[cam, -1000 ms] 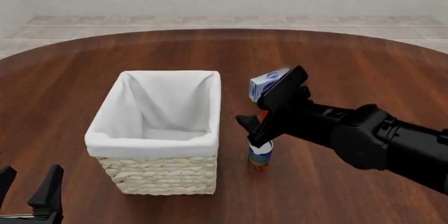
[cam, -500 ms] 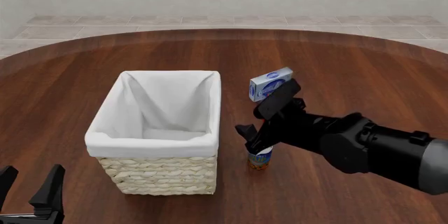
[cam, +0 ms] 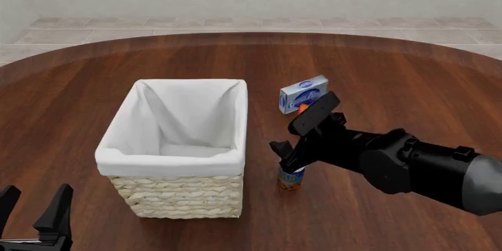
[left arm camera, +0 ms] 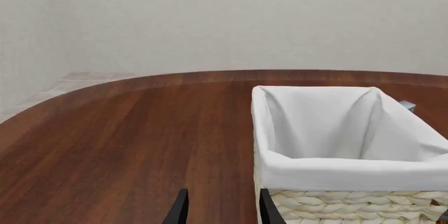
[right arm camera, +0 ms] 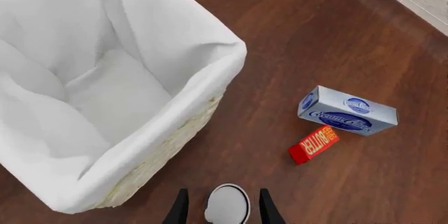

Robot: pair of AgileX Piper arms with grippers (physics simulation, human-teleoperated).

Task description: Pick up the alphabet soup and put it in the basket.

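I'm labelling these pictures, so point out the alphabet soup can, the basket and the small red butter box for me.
alphabet soup (right arm camera: 228,203), right wrist view, silver lid.
basket (cam: 174,161), front view, near cloth rim.
butter box (right arm camera: 314,144), right wrist view, lettered red face.

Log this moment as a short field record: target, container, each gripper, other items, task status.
target: alphabet soup, upright on the table, just right of the basket
container: basket, white lining, nothing visible inside
right gripper: open, fingers either side of the can's top, not closed on it
left gripper: open, low at the near left edge of the front view, holding nothing
other items: blue-white box and small red box lying beyond the can
task status: can not yet lifted, still outside the basket
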